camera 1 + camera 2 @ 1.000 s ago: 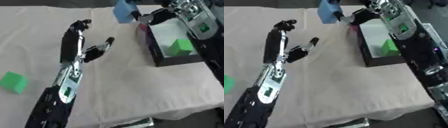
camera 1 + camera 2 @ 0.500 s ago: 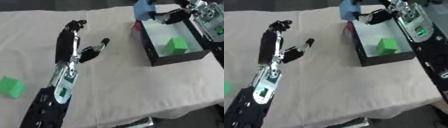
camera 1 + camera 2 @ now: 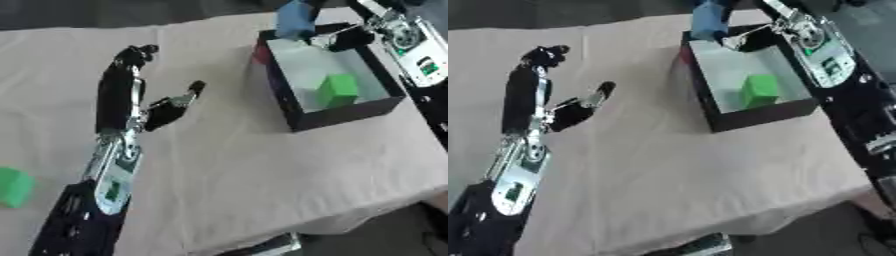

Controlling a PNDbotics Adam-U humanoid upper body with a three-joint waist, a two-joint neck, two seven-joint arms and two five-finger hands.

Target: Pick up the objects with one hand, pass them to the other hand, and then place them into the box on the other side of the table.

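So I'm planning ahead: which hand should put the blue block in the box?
The right hand: it holds the blue block over the box's far end; the left hand is open and away from it.

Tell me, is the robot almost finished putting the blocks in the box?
Partly. One green block already sits inside the black box. The right robot hand holds a blue block over the box's far edge, not yet dropped. Another green block waits on the table near the left edge. The left robot hand is open, holding nothing.
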